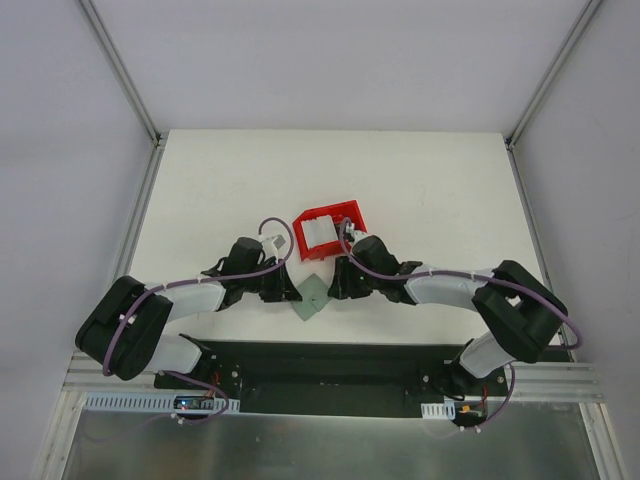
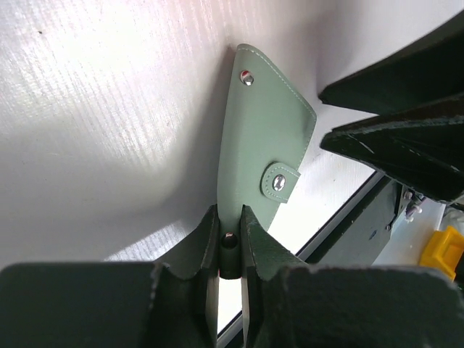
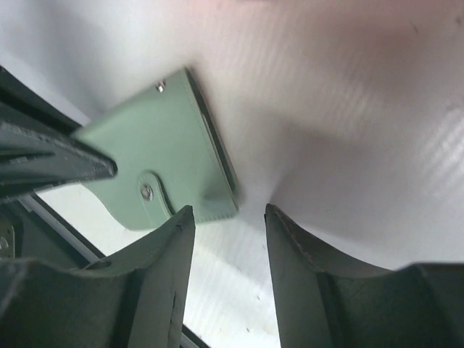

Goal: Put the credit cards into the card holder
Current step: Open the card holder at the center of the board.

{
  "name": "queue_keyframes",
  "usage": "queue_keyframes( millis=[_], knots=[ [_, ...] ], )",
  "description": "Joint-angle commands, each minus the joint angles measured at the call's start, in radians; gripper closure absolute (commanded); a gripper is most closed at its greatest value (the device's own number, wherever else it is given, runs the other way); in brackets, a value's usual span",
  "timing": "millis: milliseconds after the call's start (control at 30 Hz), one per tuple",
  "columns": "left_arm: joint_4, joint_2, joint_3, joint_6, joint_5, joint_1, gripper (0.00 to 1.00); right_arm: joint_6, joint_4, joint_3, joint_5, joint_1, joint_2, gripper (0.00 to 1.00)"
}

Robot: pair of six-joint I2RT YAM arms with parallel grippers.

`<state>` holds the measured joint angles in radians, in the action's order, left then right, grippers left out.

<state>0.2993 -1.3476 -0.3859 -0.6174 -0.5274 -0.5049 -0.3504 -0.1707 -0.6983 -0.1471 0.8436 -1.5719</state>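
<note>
**Left gripper [image 2: 229, 219] pinches wallet [image 2: 264, 152]**

The closed wallet lies on the desk [image 1: 420, 190] between the two arms, near the red bin [image 1: 350, 208]. The left gripper is clenched on one corner of it. The right gripper [image 3: 226, 212] hangs released, its fingers apart, just beside the wallet's edge.

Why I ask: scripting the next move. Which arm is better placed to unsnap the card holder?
Right, probably. The left gripper pinches the card holder by its edge, steadying it. The right gripper is open and free, close beside the snap tab.
</note>
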Motion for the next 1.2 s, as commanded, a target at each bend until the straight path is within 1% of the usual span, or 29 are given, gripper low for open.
queue_keyframes(
  millis=[0,100,233,400,600,700,867,1067,1167],
  knots=[
    [-0.063,0.015,-0.013,0.044,0.05,-0.007,1.0,-0.009,-0.024,0.059,-0.032,-0.002,0.096,0.53],
    [-0.065,0.015,-0.015,0.045,0.043,-0.007,1.0,0.007,-0.065,0.054,-0.106,0.003,0.099,0.55],
    [-0.063,0.016,-0.018,0.048,0.038,-0.007,1.0,0.028,-0.092,0.014,-0.166,0.028,0.053,0.55],
    [-0.063,0.015,-0.016,0.048,0.033,-0.007,1.0,0.037,-0.096,-0.049,-0.206,0.043,-0.039,0.55],
    [-0.065,0.025,-0.011,0.05,0.037,-0.007,1.0,0.053,-0.081,-0.102,-0.21,0.045,-0.123,0.55],
    [-0.066,0.028,-0.013,0.051,0.04,-0.007,1.0,0.059,-0.076,-0.096,-0.227,0.043,-0.137,0.55],
    [-0.065,0.025,-0.013,0.044,0.047,-0.007,1.0,0.07,-0.122,-0.089,-0.328,0.058,-0.152,0.57],
    [-0.045,0.031,-0.008,0.018,0.049,-0.007,1.0,0.071,-0.128,-0.124,-0.328,0.086,-0.184,0.63],
    [-0.037,0.044,0.005,0.007,0.059,-0.007,1.0,0.06,-0.128,-0.116,-0.289,0.094,-0.172,0.65]
  ],
)
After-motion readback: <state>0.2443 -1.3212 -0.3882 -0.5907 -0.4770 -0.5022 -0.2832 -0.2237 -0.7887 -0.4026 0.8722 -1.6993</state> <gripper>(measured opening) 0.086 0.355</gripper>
